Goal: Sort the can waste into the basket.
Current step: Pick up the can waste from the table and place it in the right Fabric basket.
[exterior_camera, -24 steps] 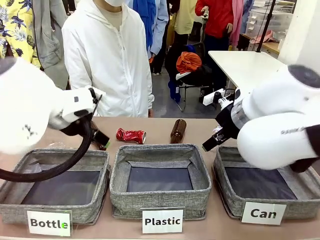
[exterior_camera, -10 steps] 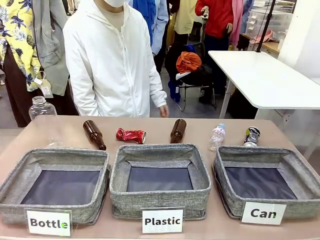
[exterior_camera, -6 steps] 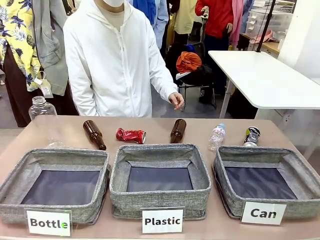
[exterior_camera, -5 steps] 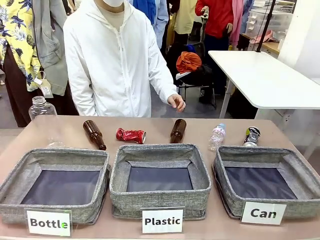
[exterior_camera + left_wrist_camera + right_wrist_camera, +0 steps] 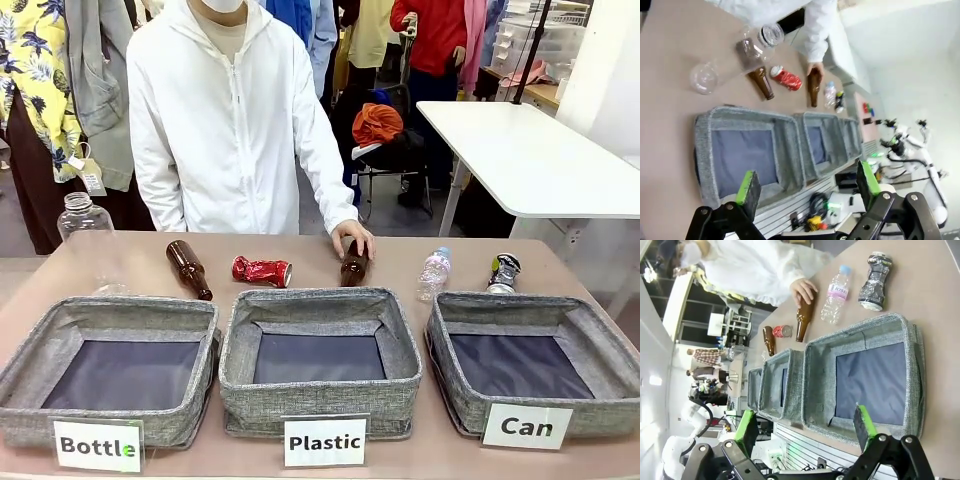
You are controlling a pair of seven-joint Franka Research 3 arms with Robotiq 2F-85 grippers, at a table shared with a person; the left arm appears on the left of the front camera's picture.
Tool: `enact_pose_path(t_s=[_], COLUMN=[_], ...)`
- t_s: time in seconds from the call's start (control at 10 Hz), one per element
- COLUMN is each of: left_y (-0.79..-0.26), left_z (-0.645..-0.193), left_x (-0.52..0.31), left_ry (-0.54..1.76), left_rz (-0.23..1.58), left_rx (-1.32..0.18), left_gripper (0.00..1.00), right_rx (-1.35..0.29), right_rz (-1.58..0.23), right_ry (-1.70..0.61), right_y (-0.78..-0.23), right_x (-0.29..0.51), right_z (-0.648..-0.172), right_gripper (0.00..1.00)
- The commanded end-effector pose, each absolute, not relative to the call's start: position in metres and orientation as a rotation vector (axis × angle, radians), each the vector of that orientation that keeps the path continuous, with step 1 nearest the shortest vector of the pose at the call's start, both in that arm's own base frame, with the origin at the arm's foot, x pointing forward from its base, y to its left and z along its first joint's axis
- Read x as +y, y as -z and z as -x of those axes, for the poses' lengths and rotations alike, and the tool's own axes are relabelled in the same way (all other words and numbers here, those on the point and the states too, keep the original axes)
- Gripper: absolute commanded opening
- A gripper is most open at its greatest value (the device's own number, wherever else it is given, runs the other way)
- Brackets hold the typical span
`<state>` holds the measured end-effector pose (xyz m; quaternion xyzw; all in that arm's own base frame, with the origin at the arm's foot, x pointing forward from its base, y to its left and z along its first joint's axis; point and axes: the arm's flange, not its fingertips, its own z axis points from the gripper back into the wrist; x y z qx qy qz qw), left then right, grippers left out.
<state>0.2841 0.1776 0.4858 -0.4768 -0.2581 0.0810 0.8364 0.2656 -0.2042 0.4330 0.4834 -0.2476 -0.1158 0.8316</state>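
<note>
brown tabletop [image 5: 300, 250] spans the front view, and a person in a white hooded jacket [image 5: 225, 130] stands at its far side. three grey woven baskets with dark floors and white signs sit in a row along the near edge: the "bottle" basket [image 5: 175, 425] on the robot's left, the "plastic" basket [image 5: 250, 405] in the middle and the "can" basket [image 5: 600, 415] on the right

in the left wrist view the left gripper [image 5: 807, 182] hangs high above the near side of the table with its green-padded fingers spread wide and nothing between them. the right gripper [image 5: 805, 426] is likewise released and empty in the right wrist view, held back on the robot's side of the "can" basket

a large clear plastic bottle [image 5: 82, 225] is at the far left corner of the table. a brown glass bottle [image 5: 189, 270] lies behind the "bottle" basket. a second brown bottle [image 5: 354, 265] lies behind the "plastic" basket, and the person's hand [image 5: 352, 238] rests on its far end. a small clear water bottle [image 5: 434, 274] stands upright just behind the far left corner of the "can" basket

both cans are on the table, outside that basket. the black can [image 5: 503, 272], crushed, sits just past the basket's far rim, near the small water bottle. the red can [image 5: 262, 271], also crushed, lies on its side between the two brown bottles, apart from both, well away from the "can" basket
</note>
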Motion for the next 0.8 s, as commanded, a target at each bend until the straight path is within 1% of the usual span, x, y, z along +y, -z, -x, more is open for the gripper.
enact_pose_path(t_s=[0.0, 0.3, 0.4, 0.6, 0.7], left_y=[-0.499, -0.511, -0.508, -0.493, -0.483], left_z=[-0.293, -0.345, -0.367, -0.389, -0.4], left_x=[0.147, 0.069, 0.034, -0.023, -0.052], left_ry=[-0.049, 0.143, 0.19, 0.272, 0.329], left_rz=[0.849, 0.685, 0.625, 0.49, 0.437], left_rx=[-0.472, -0.358, -0.32, -0.28, -0.229], left_gripper=[1.0, 1.0, 1.0, 1.0, 1.0], right_rx=[-0.553, -0.553, -0.553, -0.553, -0.553], right_rz=[-1.038, -1.038, -1.038, -1.038, -1.038], right_ry=[0.222, 0.222, 0.222, 0.222, 0.222], right_y=[-0.434, -0.434, -0.434, -0.434, -0.434], right_x=[-0.207, -0.207, -0.207, -0.207, -0.207], right_z=[-0.269, -0.269, -0.269, -0.269, -0.269], right_gripper=[1.0, 1.0, 1.0, 1.0, 1.0])
